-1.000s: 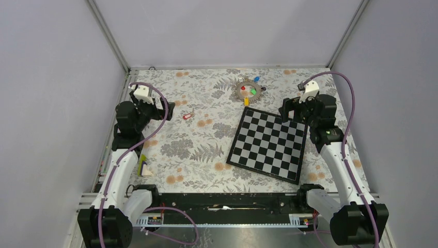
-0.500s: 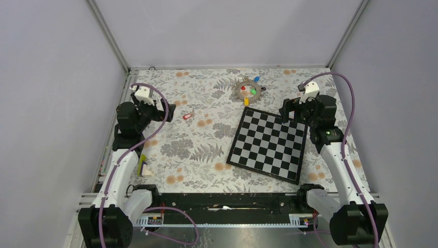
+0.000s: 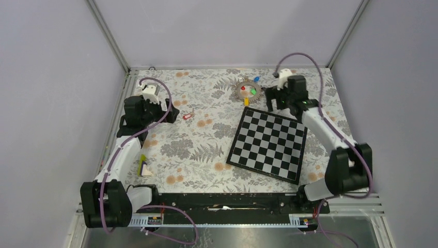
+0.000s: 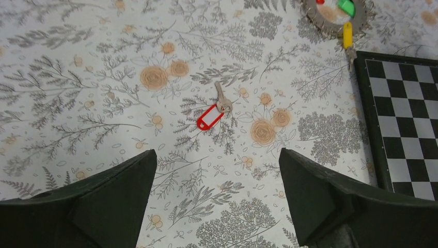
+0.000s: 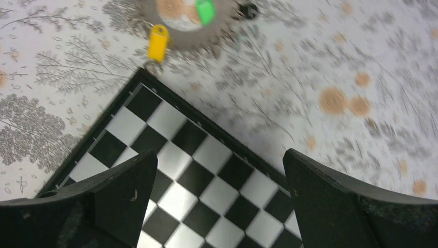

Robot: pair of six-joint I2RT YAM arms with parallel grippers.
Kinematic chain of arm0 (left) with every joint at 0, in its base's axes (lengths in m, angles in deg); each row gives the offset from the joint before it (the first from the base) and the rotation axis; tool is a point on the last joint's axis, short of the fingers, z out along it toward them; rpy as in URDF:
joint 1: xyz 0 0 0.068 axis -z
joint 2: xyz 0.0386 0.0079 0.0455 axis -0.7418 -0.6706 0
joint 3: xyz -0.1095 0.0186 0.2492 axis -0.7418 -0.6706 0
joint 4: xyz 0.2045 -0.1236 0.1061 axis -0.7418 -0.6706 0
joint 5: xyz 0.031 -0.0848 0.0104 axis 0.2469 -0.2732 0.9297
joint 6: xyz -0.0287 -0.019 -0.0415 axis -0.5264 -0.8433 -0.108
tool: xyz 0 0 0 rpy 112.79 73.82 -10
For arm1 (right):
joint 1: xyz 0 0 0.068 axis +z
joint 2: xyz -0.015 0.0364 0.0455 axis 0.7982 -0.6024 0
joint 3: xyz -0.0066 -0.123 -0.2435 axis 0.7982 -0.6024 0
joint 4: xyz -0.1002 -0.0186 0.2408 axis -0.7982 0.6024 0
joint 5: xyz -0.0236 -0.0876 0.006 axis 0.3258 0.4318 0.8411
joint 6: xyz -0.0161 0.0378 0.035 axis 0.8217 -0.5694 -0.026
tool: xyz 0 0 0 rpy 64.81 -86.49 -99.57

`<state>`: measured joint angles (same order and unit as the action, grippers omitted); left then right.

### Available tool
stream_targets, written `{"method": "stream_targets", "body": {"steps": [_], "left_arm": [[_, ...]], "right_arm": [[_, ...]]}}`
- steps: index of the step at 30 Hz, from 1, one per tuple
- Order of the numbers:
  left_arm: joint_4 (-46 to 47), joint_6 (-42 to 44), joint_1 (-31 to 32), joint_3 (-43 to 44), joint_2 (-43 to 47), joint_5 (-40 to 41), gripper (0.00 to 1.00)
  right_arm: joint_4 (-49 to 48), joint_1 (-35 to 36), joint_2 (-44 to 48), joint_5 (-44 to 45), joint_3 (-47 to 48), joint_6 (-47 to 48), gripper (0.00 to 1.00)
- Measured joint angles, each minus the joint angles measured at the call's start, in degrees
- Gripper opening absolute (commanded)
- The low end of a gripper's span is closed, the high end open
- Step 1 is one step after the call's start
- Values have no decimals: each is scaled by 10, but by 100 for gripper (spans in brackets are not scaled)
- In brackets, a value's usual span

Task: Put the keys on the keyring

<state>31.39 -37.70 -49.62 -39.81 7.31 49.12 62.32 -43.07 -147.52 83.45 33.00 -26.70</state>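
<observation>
The keyring (image 3: 247, 91) lies at the far middle of the flowered table, a dark grey ring with red, green, blue and yellow keys in and around it. One loose key with a red tag (image 3: 188, 116) lies to its left. My left gripper (image 3: 170, 111) is open just left of that key, which shows ahead of the fingers as the red-tag key (image 4: 210, 117). My right gripper (image 3: 269, 101) is open over the chessboard's far corner, right of the ring. Its view shows the yellow key (image 5: 158, 41), the green key (image 5: 205, 10) and the ring's edge (image 5: 191, 39).
A black-and-white chessboard (image 3: 268, 144) lies tilted at the right middle, its far corner next to the yellow key. A small yellow and white object (image 3: 144, 166) sits near the left arm. Grey walls close in three sides.
The right arm has swung left and forward, from the right side to beside the keyring. The left arm has come down slightly. Both grippers stay open.
</observation>
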Motion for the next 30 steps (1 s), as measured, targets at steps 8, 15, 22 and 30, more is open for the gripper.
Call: {"method": "stream_targets", "body": {"steps": [8, 15, 22, 30], "left_arm": [[-31, 5, 0, 19, -48, 0, 99], [-37, 6, 0, 27, -70, 0, 99], [-44, 7, 0, 27, -80, -1, 99], [-46, 7, 0, 27, -80, -2, 99]], "right_arm": [[93, 88, -314, -3, 323, 67, 95], [204, 95, -538, -36, 557, 93, 93], [293, 101, -673, -83, 759, 81, 90], [317, 114, -705, -98, 794, 75, 67]]}}
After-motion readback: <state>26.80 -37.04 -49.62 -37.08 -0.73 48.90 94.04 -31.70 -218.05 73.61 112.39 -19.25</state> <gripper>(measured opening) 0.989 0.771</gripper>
